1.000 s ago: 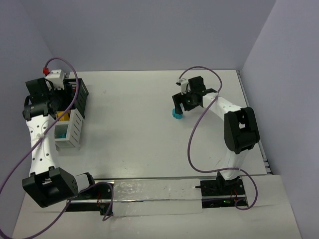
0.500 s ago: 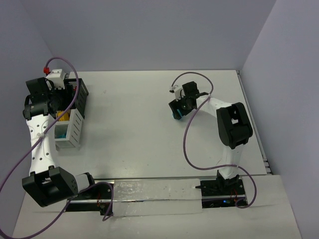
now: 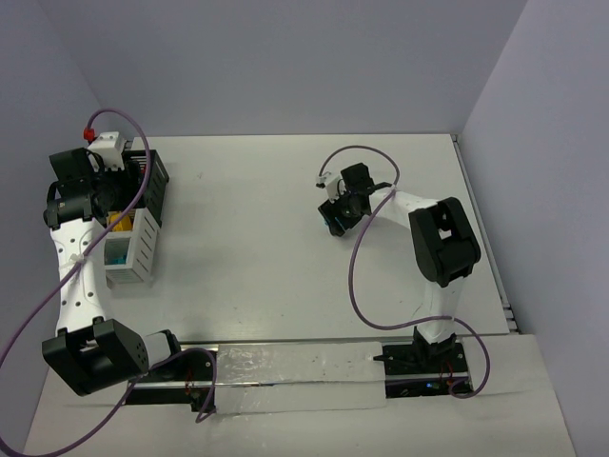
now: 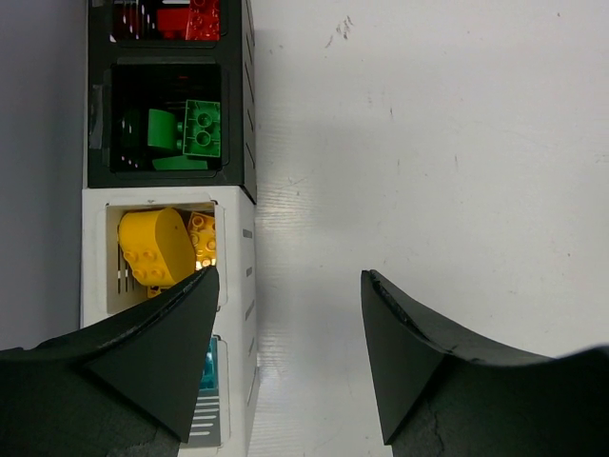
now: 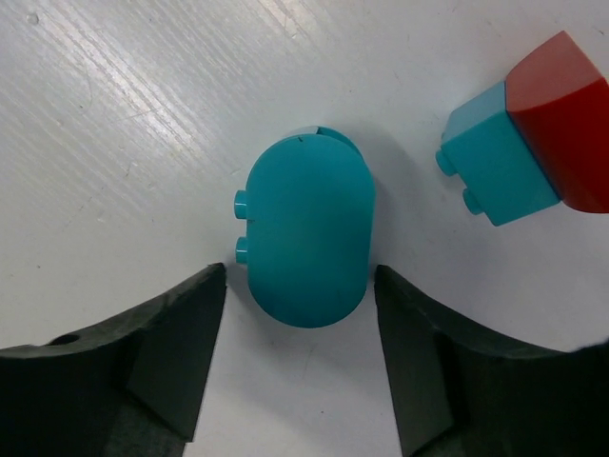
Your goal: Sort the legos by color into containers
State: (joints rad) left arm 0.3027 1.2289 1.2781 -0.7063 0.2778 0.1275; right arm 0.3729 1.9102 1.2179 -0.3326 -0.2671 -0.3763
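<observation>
While the right gripper stands wide open astride the cyan rounded piece, right of the desk's centre and gripping nothing, treat pickup as your current step: close on it, then carry it to the white container at the left edge.

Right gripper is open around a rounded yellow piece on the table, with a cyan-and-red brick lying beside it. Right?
Not quite. The rounded piece is cyan, not yellow; the right wrist view shows it. The rest stands: the right gripper is open around it, and the cyan-and-red brick lies beside it.
</observation>
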